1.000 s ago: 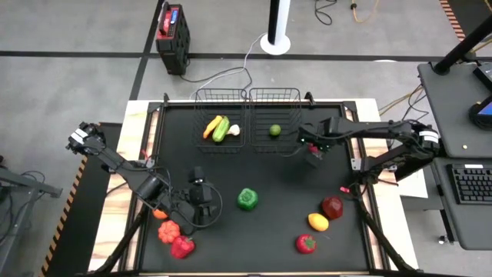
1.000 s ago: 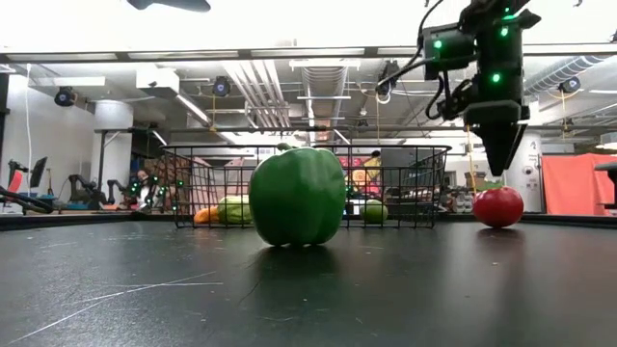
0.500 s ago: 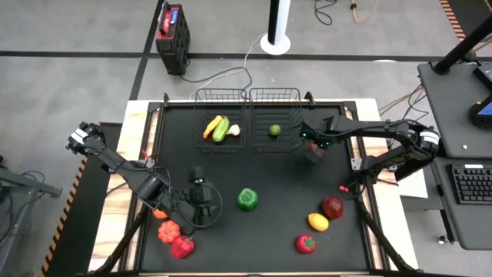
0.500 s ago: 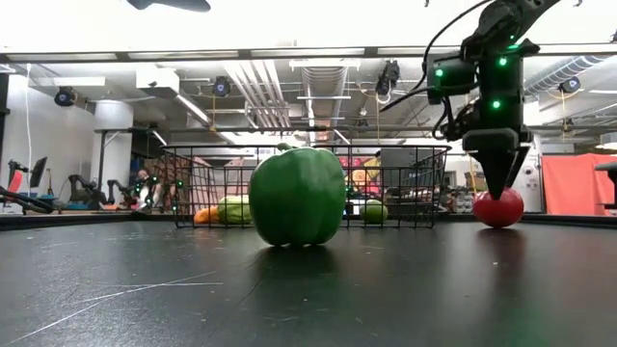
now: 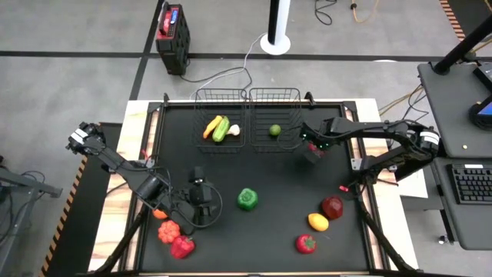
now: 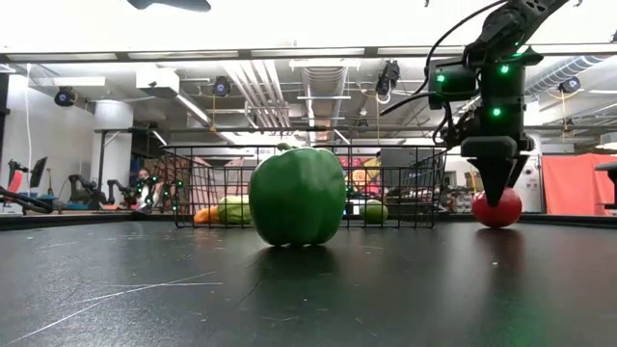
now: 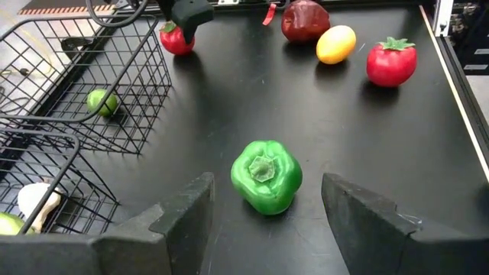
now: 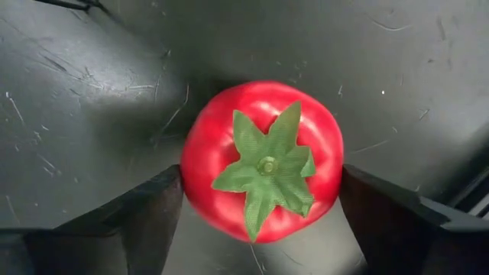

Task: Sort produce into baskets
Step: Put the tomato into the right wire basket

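A red tomato (image 8: 263, 160) with a green stem leaf stands on the black table just right of the right basket (image 5: 275, 90). My right gripper (image 8: 260, 202) points down over it, one finger on each side. My left gripper (image 7: 267, 229) hangs open above the table's near left. It faces a green pepper (image 7: 266, 176) that sits on the table ahead of it, untouched. The left basket (image 5: 221, 91) holds an orange, a green and a white piece. The right basket holds a small green fruit (image 5: 274, 130). My right gripper has the tomato's two opposite sides (image 8: 195, 168) between its two fingers, coming from above and pointing down. The tomato sits on the table with its stem leaf up.
More produce lies on the table. At the near right are a dark red piece (image 5: 332, 206), a yellow lemon (image 5: 317, 222) and a red piece (image 5: 306, 244). At the near left, beside my left arm, are an orange piece (image 5: 168, 230) and a red pepper (image 5: 182, 246).
My right gripper has come down over the tomato, so its fingertips now stand low in front of the tomato in the low view. The tomato has stayed where it was.
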Controlling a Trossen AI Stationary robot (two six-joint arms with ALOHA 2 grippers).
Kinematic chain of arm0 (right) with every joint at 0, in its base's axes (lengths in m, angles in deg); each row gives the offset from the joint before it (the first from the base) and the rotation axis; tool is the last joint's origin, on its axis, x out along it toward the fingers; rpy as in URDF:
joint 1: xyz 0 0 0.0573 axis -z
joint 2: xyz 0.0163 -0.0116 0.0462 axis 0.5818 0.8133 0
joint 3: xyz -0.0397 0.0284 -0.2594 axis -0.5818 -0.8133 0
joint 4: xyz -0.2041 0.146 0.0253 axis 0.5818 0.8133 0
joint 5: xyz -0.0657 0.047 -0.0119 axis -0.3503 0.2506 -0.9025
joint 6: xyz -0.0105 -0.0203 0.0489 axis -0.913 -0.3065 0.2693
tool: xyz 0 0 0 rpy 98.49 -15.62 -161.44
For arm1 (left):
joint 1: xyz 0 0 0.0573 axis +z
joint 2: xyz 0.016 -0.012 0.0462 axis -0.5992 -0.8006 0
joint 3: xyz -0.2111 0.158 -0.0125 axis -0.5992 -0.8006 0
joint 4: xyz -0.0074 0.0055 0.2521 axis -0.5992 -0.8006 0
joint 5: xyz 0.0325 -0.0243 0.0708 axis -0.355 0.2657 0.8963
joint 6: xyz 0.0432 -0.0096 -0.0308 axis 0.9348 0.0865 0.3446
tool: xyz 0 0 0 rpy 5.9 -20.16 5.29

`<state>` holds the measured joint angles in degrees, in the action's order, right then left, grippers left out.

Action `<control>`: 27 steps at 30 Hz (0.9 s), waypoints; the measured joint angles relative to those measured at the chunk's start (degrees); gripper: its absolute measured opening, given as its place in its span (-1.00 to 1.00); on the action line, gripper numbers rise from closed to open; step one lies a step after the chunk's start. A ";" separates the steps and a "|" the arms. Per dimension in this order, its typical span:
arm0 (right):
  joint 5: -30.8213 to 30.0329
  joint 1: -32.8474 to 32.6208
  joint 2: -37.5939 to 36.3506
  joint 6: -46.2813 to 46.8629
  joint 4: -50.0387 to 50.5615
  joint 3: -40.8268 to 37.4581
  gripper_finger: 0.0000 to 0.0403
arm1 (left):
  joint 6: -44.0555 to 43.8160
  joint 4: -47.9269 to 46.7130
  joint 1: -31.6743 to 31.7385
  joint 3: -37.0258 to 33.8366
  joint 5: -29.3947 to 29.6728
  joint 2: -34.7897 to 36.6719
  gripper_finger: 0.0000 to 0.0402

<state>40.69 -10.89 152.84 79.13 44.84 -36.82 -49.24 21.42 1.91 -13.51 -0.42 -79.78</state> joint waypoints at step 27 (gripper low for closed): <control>-6.54 -0.04 -3.11 0.89 19.21 28.51 0.49 | -0.17 0.13 0.01 0.00 2.51 0.00 0.12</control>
<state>34.16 -10.93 149.72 80.02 64.04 -8.31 -49.41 21.55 1.92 -13.51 2.10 -79.78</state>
